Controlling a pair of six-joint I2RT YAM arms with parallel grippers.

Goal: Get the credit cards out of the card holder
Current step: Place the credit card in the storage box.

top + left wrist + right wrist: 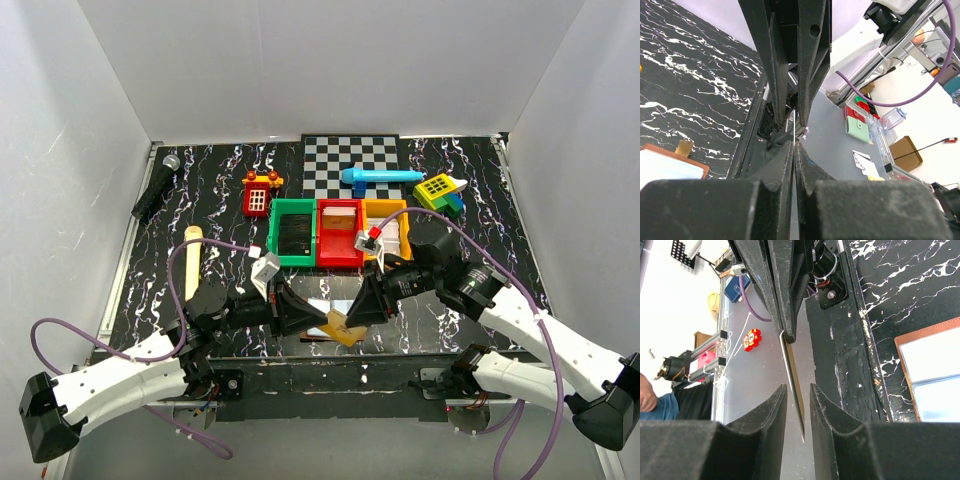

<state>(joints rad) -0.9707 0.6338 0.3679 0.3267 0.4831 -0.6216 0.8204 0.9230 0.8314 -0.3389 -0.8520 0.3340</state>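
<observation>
At the middle of the near edge of the table (140,262) the two arms meet nose to nose. The left gripper (795,148) is clamped tight on the top edge of a thin tan credit card (792,374), which hangs edge-on in the air. The right gripper (799,390) stands with its fingers apart on either side of that card, gripping nothing. Just behind them the card holder (932,371) lies open and flat on the table, brown rim around pale blue-grey panels; whether more cards sit in it I cannot tell. The step in hand looks like passing this freed card from the left gripper to the right. To do it well, the right gripper should close on the card between its fingers, while the left holds still and lets go only once the right has it. Further back, the green bin (292,232), red bin (340,232) and checkered mat (350,155) need no attention.
</observation>
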